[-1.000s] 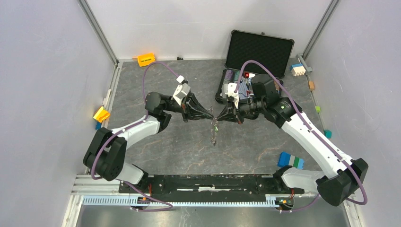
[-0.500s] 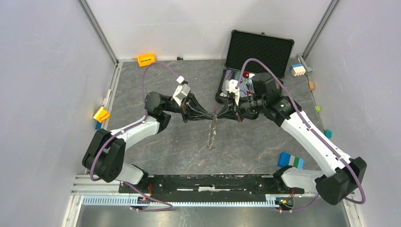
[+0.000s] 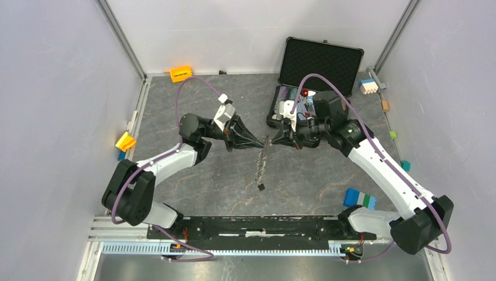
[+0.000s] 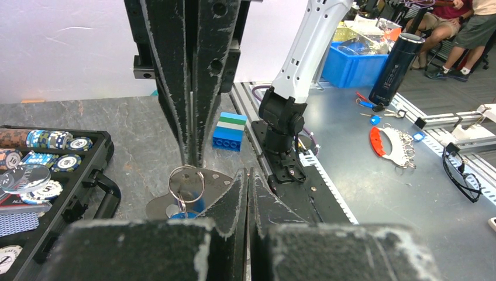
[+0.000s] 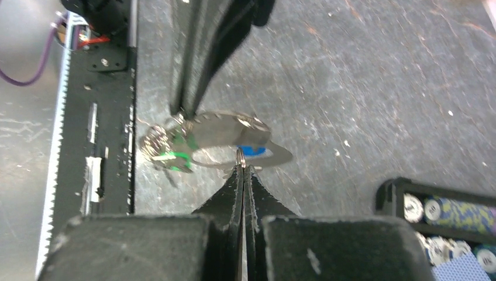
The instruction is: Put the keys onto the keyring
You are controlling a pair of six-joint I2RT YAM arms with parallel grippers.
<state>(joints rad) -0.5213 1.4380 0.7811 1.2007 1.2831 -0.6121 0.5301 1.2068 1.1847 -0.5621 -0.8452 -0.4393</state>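
The keyring hangs in mid-air between both arms. It is a flat silver oval piece with a thin round wire ring. A green tag sits beside the oval piece, and a chain ends in a dark fob. My left gripper is shut on the oval piece's end by the tag. My right gripper is shut on the wire ring. The keys I cannot pick out in any view.
An open black case with poker chips lies behind the right arm. A blue-and-green block sits front right. An orange block and a yellow block sit at the left, and the arms' base rail runs along the near edge.
The chain and fob have dropped and now hang longer below the grippers, swung a little left. The right gripper has shifted slightly back. Both stay shut.
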